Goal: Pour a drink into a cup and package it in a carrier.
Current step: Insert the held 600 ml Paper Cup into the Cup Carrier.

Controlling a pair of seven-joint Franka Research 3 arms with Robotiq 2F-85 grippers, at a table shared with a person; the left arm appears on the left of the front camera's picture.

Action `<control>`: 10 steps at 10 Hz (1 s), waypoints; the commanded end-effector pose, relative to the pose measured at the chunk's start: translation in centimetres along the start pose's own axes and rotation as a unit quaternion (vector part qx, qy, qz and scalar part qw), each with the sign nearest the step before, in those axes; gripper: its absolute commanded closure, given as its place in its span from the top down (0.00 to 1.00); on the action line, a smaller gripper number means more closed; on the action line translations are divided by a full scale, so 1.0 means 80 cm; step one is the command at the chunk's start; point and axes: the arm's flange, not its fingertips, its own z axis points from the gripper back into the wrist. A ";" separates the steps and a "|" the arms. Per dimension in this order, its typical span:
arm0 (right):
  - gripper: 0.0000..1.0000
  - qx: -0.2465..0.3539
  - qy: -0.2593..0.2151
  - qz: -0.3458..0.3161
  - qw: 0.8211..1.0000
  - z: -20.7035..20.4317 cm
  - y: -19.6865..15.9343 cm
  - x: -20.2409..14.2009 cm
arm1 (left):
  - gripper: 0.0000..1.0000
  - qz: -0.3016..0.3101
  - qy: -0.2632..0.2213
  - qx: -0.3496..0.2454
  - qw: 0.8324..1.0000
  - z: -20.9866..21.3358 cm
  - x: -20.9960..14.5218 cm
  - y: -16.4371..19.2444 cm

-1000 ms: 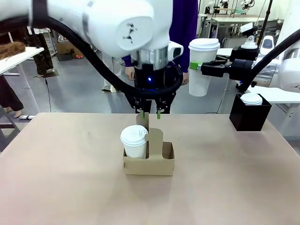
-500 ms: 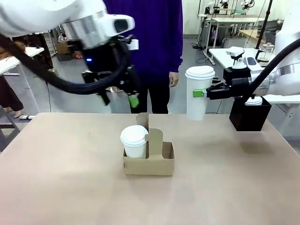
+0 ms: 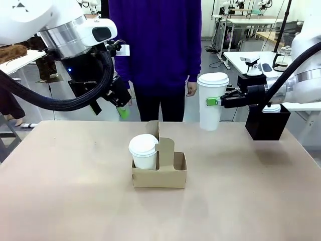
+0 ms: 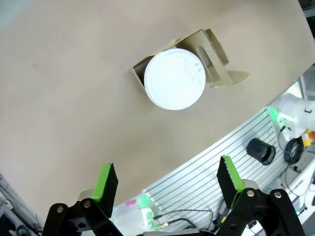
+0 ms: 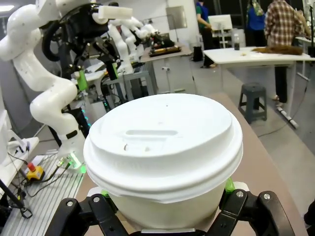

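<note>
Tan table (image 3: 60, 201): carrier (image 3: 160, 176) upright; right claw (image 3: 211, 102) holds cup (image 3: 212, 86) vertical.

A plain tan matte surface (image 3: 60, 201) spreads wide. Near its far right edge stands a square black box (image 3: 266, 128), open on top, with a round white lid (image 3: 269, 106) showing above its rim. Behind the far edge stands a person in a dark purple long-sleeved top (image 3: 155, 45). The right wrist view shows a grey four-legged stool (image 5: 253, 101) on the floor beside a long white table (image 5: 256, 53)

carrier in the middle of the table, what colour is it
The carrier is plain brown cardboard; it shows best in the front view.
</note>
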 end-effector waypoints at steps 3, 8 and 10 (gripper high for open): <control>0.88 0.027 -0.025 0.040 0.999 -0.034 0.014 -0.008 | 1.00 -0.021 -0.017 -0.029 0.999 -0.007 -0.026 0.042; 0.88 0.114 -0.065 0.059 0.990 -0.099 0.026 -0.037 | 1.00 -0.193 -0.067 -0.081 0.976 -0.028 -0.070 0.095; 0.88 0.145 -0.059 0.048 0.986 -0.121 0.034 -0.048 | 1.00 -0.223 -0.077 -0.077 0.969 -0.043 -0.080 0.122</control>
